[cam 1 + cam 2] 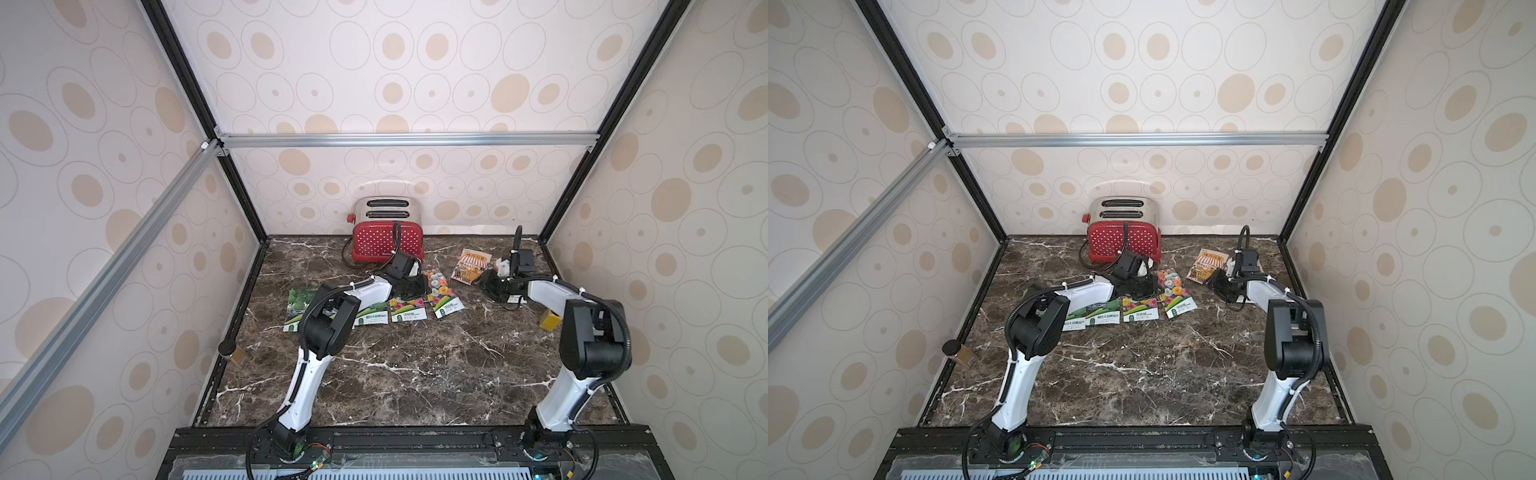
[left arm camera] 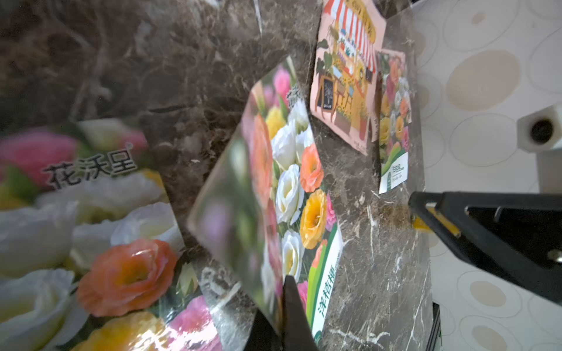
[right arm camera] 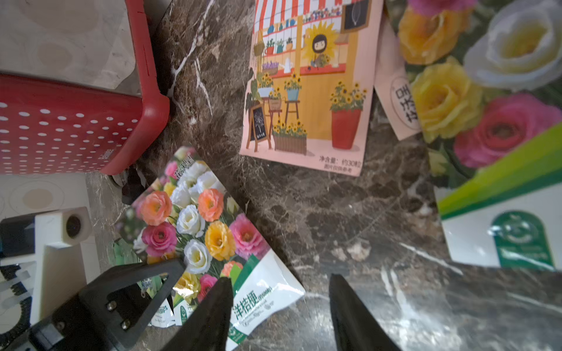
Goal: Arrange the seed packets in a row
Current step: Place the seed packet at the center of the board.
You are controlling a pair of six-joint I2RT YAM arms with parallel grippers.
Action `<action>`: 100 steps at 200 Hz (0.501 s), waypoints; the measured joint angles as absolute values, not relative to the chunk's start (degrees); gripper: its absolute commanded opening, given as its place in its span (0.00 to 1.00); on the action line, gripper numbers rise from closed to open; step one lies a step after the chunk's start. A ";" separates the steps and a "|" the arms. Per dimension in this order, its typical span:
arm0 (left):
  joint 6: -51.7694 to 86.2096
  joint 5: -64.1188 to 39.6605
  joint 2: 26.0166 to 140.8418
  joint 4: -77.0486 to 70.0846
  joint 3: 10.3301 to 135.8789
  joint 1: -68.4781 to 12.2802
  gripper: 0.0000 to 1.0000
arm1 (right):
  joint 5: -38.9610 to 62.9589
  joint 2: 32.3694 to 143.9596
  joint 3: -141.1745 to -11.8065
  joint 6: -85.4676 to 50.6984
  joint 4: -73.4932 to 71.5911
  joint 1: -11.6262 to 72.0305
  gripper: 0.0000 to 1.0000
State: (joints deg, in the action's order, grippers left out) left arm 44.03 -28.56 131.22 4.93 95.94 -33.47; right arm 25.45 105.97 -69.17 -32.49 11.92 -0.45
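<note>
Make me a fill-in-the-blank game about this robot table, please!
1. The toaster at the back is ___ with white dots.
2. The left hand pinches a packet covered in pictures of ___.
3. The right hand holds nothing; it is not shut but ___.

Missing words: red, flowers, open.
</note>
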 measured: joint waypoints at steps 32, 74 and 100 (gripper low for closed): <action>42.02 -28.21 133.23 9.69 99.94 -33.47 0.03 | 26.48 110.69 -73.14 -33.41 8.27 -0.32 0.54; 39.09 -27.97 135.81 15.49 104.79 -33.47 0.07 | 29.56 117.84 -80.97 -35.16 3.70 -0.08 0.54; 37.54 -28.01 137.45 18.37 106.21 -33.47 0.10 | 31.73 121.62 -85.03 -36.64 1.23 0.67 0.53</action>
